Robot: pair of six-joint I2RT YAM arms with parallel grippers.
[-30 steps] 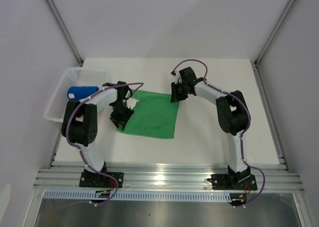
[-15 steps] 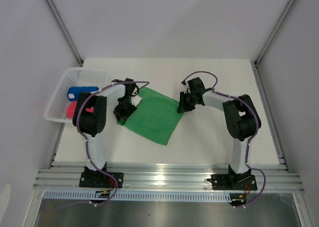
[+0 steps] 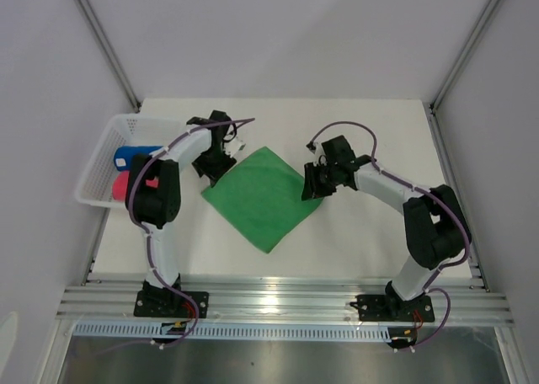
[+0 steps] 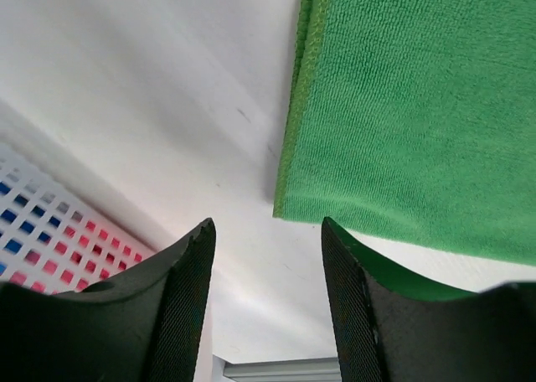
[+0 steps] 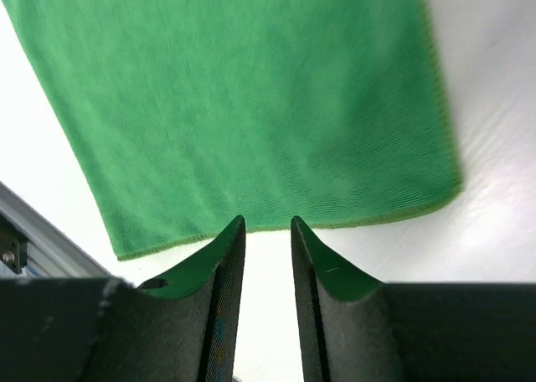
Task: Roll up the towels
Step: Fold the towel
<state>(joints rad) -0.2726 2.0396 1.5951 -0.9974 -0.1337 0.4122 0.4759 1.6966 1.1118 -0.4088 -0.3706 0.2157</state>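
The bright green microfibre cloth [image 3: 263, 197] lies flat on the white worktop [image 3: 362, 131]. It looks light, limp and clingy, likely best pinched at a hemmed corner. The left end effector [image 4: 266, 231] gapes empty beside one corner. The right end effector [image 5: 266, 221] is narrowly parted and empty at the hem.

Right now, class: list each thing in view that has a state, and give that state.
green towel: spread flat, unrolled.
blue towel: rolled, in the white mesh basket.
pink towel: in the same basket, partly hidden.
left gripper: open, empty.
right gripper: slightly open, empty.
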